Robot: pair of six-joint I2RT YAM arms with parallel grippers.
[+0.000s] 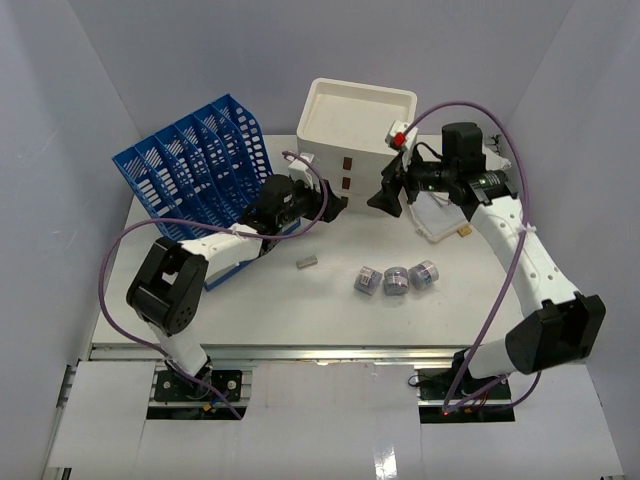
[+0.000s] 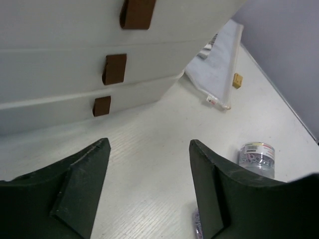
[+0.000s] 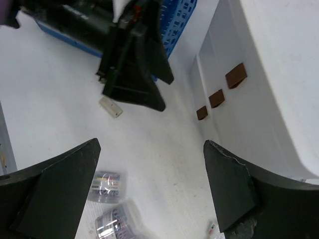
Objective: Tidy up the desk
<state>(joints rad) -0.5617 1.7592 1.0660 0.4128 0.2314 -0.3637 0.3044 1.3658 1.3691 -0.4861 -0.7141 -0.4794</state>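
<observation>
The bench [image 1: 300, 315] is the big white top under everything, with the metal rail along the near edge where the arms bolt on. It's stiff and fixed, so nobody is picking that up. The real handling is the loose stuff on it.

Both arms are crowded in front of the cream box [image 1: 352, 112] at the back. The left fingers [image 1: 333, 207] are spread apart with nothing between them, pointing at the brown drawer pulls. The right fingers [image 1: 385, 197] are spread wide too, also empty, just beside the box front.

Three little jars [image 1: 396, 280] sit in a row mid-bench. They look light and smooth, and probably roll if tipped, so squeezing across the round sides from above seems safest. The clear pouch [image 1: 437, 215] right of the box looks soft and floppy, so it's better pinched at an edge. A small grey block [image 1: 306, 263] lies near the left arm, and a blue rack [image 1: 200, 165] stands at the back left.
</observation>
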